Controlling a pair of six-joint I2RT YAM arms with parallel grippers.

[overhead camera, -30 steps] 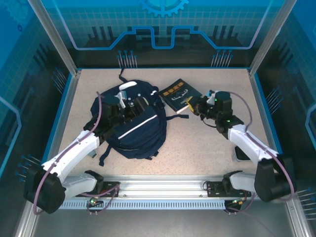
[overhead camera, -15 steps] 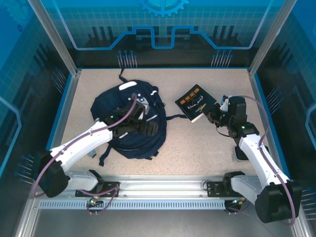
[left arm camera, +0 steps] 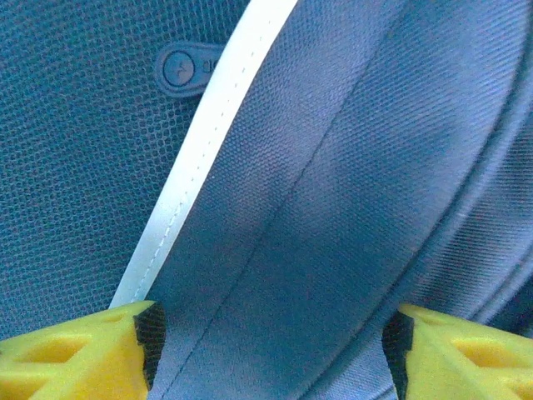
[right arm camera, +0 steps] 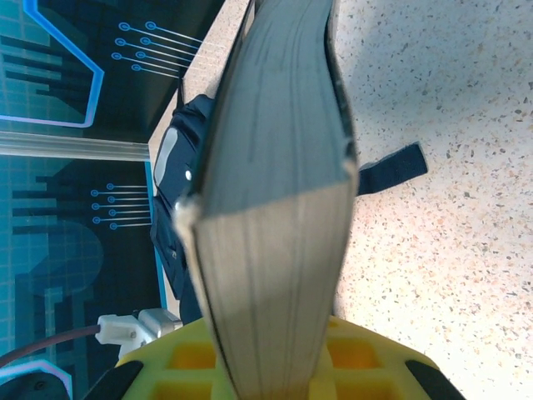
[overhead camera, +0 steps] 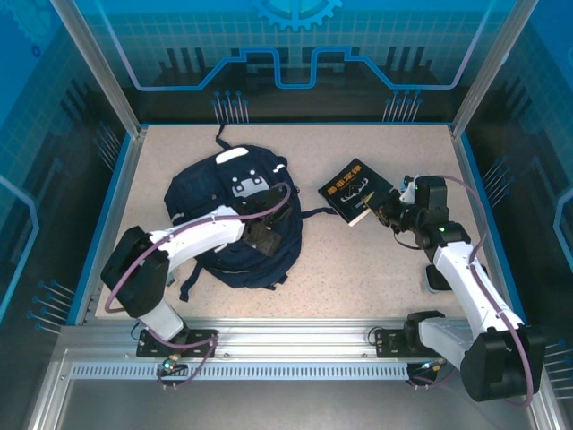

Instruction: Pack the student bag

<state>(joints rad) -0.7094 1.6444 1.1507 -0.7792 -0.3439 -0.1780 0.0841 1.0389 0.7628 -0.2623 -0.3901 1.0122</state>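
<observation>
Right pincer (overhead camera: pixel 383 209) clamps thick black book (overhead camera: pixel 356 189); left pincer (overhead camera: pixel 265 235) spread open on navy-blue fabric backpack (overhead camera: pixel 215 184). Book not packed yet.

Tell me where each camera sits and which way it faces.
Top external: above and behind the bases, looking down on the table; left arm and right arm show.
Left wrist: behind the left gripper, facing the student bag; yellow fingertips show.
Right wrist: behind the right gripper, looking along the held book; yellow fingers show.
Shared: all three show the student bag.
</observation>
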